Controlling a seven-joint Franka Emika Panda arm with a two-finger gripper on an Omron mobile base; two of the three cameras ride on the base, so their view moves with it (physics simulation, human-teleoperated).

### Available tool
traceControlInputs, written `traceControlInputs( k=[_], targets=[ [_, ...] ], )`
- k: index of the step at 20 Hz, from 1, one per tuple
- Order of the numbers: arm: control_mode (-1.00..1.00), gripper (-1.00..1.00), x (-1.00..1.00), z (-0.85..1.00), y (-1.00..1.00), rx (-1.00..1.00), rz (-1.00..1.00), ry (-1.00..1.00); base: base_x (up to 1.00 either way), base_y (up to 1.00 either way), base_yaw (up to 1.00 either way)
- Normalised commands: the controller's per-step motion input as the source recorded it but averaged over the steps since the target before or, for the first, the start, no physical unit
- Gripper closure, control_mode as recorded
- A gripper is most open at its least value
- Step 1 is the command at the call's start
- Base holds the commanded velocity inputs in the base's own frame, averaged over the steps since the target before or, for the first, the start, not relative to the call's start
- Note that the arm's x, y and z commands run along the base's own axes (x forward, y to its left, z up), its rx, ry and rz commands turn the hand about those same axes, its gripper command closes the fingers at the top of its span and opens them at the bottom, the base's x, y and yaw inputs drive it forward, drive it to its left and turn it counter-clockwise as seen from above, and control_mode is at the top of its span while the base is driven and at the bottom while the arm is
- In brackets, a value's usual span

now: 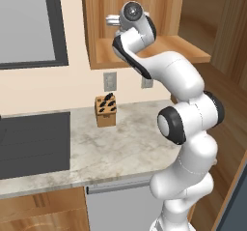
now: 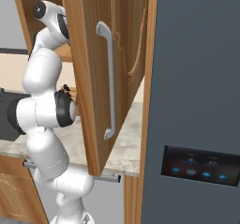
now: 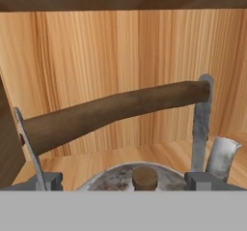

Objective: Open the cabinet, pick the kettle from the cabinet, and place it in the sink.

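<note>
The fingers (image 3: 48, 180) stand spread wide inside the open cabinet (image 3: 120, 56), grasping nothing. Between them sits the kettle (image 3: 130, 177), its lid knob midway, its dark handle (image 3: 116, 111) arching across just above, its spout beyond the right finger.

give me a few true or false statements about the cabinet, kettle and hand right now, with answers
1. The cabinet door stands open. True.
2. The kettle sits in the sink. False: it is inside the cabinet, on the wooden shelf.
3. The hand is open. True: its tips stand wide on either side of the kettle lid.
4. The kettle's handle is already clamped by the hand. False: the dark bar crosses above the open tips, not gripped.
5. A knife block stands on the counter below the cabinet. True.
</note>
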Motion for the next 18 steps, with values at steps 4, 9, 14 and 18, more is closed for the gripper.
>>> traceControlInputs(
  k=[4,9,14,18],
  targets=[
    [-1.0,1.0,0.01,-0.01,0.0,0.0,0.0,0.0,0.0,0.0,0.0],
    [-1.0,1.0,0.0,-0.01,0.0,0.0,0.0,0.0,0.0,0.0,0.0],
    [-1.0,1.0,-0.03,-0.03,-0.01,0.0,0.0,0.0,0.0,0.0,0.0],
    [-1.0,1.0,-0.11,-0.01,0.0,0.0,0.0,-0.02,0.0,0.0,0.0]
  ],
)
